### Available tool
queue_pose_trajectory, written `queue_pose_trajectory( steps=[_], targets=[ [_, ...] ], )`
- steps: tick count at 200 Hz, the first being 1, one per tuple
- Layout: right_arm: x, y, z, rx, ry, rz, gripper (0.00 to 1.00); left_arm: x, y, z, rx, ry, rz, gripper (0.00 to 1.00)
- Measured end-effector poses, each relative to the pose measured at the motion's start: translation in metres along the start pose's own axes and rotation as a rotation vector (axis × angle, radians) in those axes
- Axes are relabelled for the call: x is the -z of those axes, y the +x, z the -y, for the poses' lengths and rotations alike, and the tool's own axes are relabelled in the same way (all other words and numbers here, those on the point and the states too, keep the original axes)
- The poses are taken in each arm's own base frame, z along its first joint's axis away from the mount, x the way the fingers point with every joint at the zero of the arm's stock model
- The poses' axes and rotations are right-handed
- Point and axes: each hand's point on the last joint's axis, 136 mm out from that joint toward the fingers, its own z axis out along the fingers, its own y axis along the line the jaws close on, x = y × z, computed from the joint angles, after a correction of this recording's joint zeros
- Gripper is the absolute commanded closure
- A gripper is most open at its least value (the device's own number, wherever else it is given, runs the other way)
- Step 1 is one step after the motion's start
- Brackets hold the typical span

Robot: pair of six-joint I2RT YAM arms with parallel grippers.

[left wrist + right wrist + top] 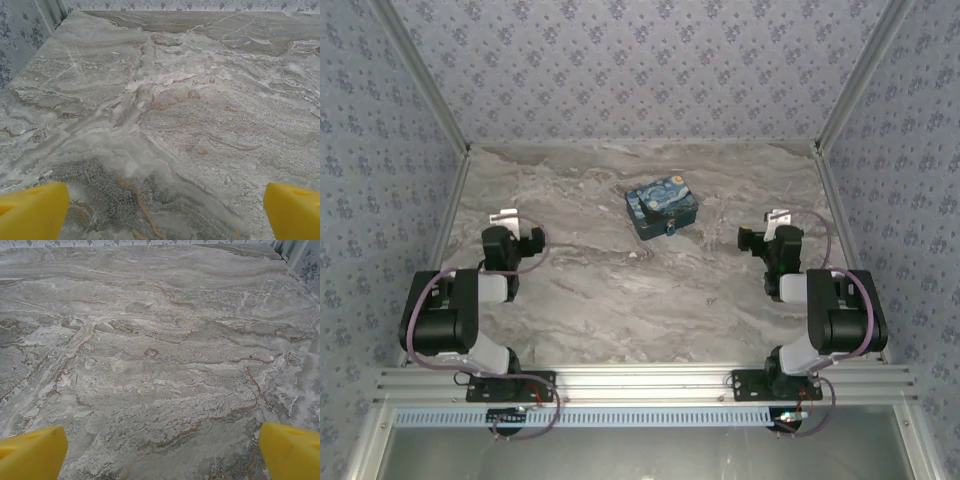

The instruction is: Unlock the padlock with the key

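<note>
Bench (620, 300): grey marble-pattern surface with brown veins.
Room: blue-grey floral wallpaper (640, 60) on three sides; aluminium rail (640, 380) along the near edge.
Box (661, 208): blue-and-yellow swirl paint, mid-bench, toward the far wall.
Padlock (672, 229): tiny, teal, at the box's near face.
Left jaws: released, spread wide over marble.
Right jaws: released, spread wide, grasping nothing.

Found bare marble tabletop (620, 300) ahead of the left gripper (162, 212) and right gripper (161, 452), open to the far wall (640, 70). Noted one obstacle, mid-table toward the back: a swirl-painted blue-and-yellow box (661, 210), passable on left, right and near sides.
</note>
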Motion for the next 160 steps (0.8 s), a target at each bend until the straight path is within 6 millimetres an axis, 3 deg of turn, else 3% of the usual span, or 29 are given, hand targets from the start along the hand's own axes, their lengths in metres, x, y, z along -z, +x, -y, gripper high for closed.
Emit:
queue_pose_trajectory(
  steps=[115,160],
  targets=[
    [0.000,0.000,0.000,0.000,-0.001,0.000,0.00,0.000,0.000,0.000,0.000,0.000,0.000,0.01],
    [0.003,-0.003,0.008,-0.031,0.019,-0.043,0.00,0.012,-0.005,-0.014,0.031,-0.079,-0.023,0.01]
  ],
)
